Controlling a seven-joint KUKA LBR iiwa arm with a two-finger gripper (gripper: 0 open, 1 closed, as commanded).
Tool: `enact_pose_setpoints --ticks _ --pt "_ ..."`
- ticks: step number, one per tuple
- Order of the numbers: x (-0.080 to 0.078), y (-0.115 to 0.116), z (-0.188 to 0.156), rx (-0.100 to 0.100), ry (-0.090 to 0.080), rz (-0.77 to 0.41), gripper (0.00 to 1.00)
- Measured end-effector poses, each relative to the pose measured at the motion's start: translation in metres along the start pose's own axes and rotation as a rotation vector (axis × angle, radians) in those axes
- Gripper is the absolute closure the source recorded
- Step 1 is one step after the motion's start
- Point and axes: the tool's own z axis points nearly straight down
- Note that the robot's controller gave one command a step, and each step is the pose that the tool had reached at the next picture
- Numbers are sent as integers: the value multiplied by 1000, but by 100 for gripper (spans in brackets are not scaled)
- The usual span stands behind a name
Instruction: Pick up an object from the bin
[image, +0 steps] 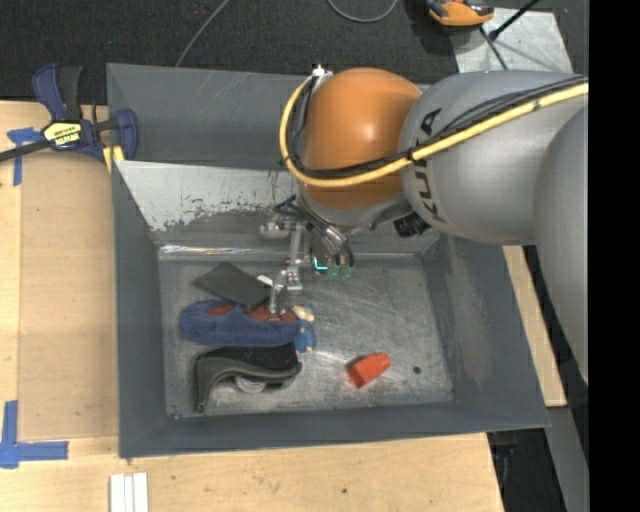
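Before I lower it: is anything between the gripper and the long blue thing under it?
Nothing visible. The gripper sits right over the right end of the long blue thing. A dark flat piece and a black curved thing flank it closely, neither in between.

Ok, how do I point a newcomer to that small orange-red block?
On the floor of the grey metal bin, look toward the view's lower edge, right of the gripper. The small orange-red block lies alone there. Its neighbours, a black curved piece and a long blue thing, are bigger and darker.
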Motion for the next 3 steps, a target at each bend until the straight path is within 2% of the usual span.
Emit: enact_pose_setpoints --ticks 1,2,3 --pt "1 59 47 -2 -3 9 0" --pt "13 66 51 -2 -17 68 0" --pt "20 70 61 -1 -25 218 0"
